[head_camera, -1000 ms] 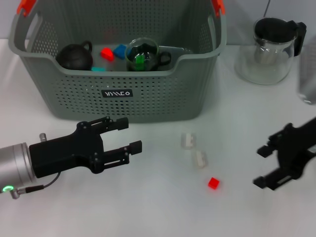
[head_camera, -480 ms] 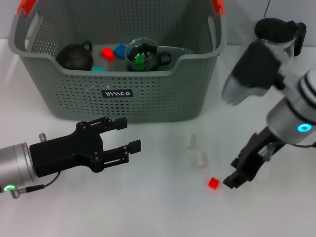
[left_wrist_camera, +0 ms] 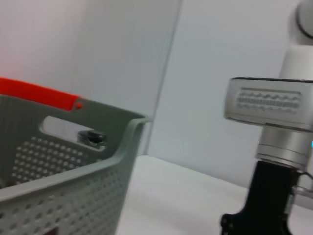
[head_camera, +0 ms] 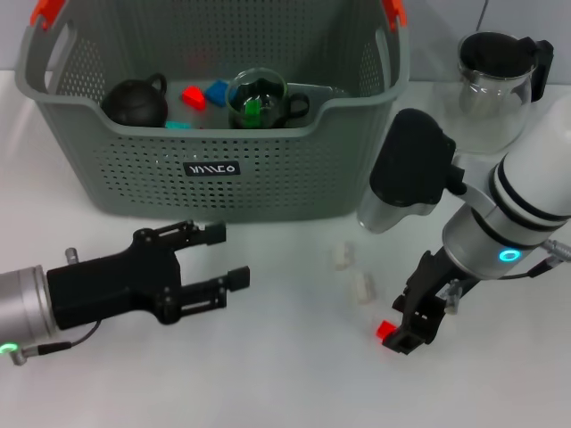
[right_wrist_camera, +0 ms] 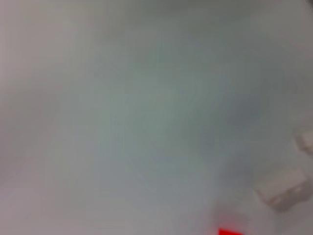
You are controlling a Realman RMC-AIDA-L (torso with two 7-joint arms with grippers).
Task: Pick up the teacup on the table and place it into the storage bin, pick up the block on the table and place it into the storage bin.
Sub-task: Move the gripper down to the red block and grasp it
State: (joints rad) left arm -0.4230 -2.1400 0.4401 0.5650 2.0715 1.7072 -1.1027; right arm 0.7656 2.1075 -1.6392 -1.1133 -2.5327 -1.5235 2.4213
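Red block [head_camera: 385, 331] on the desk [head_camera: 285, 383], right gripper [head_camera: 406, 332] down beside it, apparently touching, lined up to grab; width: cannot tell. Teacup [head_camera: 259, 100] sits inside storage bin [head_camera: 214, 169]. Left gripper [head_camera: 227, 257] idle near bin front, spread wide.

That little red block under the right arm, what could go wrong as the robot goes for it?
The red block is small, and the right tool sits right against it, so it might nudge the block away rather than catch it. Two pale blocks lie close by on the table and could get bumped. Carrying it to the storage bin, the arm might clip the glass jug.
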